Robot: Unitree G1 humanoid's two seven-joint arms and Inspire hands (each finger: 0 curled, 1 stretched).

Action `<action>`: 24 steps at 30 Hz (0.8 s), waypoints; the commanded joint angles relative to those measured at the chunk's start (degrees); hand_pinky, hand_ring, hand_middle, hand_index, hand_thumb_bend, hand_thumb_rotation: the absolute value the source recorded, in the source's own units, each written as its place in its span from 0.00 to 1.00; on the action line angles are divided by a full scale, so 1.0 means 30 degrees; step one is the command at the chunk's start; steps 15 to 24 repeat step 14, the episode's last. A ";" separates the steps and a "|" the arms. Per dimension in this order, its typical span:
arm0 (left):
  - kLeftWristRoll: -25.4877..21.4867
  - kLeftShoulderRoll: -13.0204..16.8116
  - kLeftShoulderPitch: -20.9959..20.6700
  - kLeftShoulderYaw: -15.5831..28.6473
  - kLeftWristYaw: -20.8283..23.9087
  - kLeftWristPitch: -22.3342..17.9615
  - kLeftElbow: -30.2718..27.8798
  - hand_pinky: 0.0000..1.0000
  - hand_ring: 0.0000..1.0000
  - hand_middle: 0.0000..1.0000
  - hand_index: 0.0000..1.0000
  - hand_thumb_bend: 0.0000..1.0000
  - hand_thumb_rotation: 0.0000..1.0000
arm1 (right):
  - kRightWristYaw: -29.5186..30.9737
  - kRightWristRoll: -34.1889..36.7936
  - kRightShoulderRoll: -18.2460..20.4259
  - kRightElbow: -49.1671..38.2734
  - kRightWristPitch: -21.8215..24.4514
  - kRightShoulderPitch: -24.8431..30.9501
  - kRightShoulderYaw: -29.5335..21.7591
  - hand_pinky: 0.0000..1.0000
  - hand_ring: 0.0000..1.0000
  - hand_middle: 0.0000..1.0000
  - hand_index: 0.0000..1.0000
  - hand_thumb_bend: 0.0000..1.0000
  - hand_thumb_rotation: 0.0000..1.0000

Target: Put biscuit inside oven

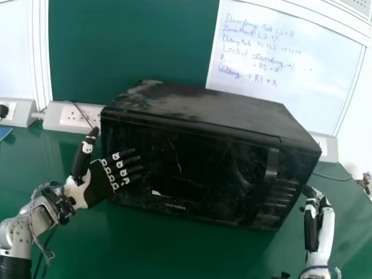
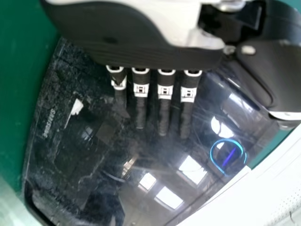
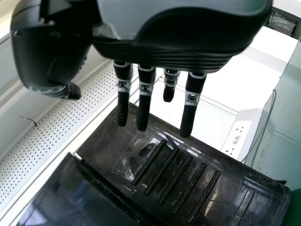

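The oven (image 1: 215, 110) sits in the middle of the table (image 1: 157, 250), its long axis running across from my left to my right, the right end a bit nearer me, so the front faces me and slightly left. The dark door (image 1: 174, 168) takes up most of that front, with the upright handle (image 1: 272, 163) and the button panel (image 1: 279, 197) toward my right. My left robot hand (image 1: 97, 183) is in the way, held before the door's left part with fingers straight and thumb spread wide; it holds nothing, and I can't tell whether it touches the door. My right robot hand (image 1: 326, 221) is near the oven's right end, fingers extended and thumb apart, also holding nothing. Behind the oven I have a green board (image 1: 128, 46), a whiteboard (image 1: 279, 58) and socket strips at the left (image 1: 75, 117) and right (image 3: 235, 139), the right one partly hidden by the oven in my head view. A cable (image 1: 334, 177) lies behind the right end, and a blue thing (image 1: 4, 132) is cut off at the left edge. The door's shine and reflected lights (image 2: 193, 169) make the oven's inside impossible to make out.
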 commanded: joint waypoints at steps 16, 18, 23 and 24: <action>0.1726 -0.1641 -0.1442 0.0137 0.1124 -0.1120 0.1233 0.84 0.87 0.86 0.83 0.72 0.00 | 0.0011 -0.0300 -0.0042 -0.0221 0.0266 -0.0152 0.0279 0.64 0.72 0.75 0.74 0.58 0.00; 0.1726 -0.1641 -0.1442 0.0137 0.1124 -0.1120 0.1233 0.84 0.87 0.86 0.83 0.72 0.00 | 0.0011 -0.0300 -0.0042 -0.0221 0.0266 -0.0152 0.0279 0.64 0.72 0.75 0.74 0.58 0.00; 0.1726 -0.1641 -0.1442 0.0137 0.1124 -0.1120 0.1233 0.84 0.87 0.86 0.83 0.72 0.00 | 0.0011 -0.0300 -0.0042 -0.0221 0.0266 -0.0152 0.0279 0.64 0.72 0.75 0.74 0.58 0.00; 0.1726 -0.1641 -0.1442 0.0137 0.1124 -0.1120 0.1233 0.84 0.87 0.86 0.83 0.72 0.00 | 0.0011 -0.0300 -0.0042 -0.0221 0.0266 -0.0152 0.0279 0.64 0.72 0.75 0.74 0.58 0.00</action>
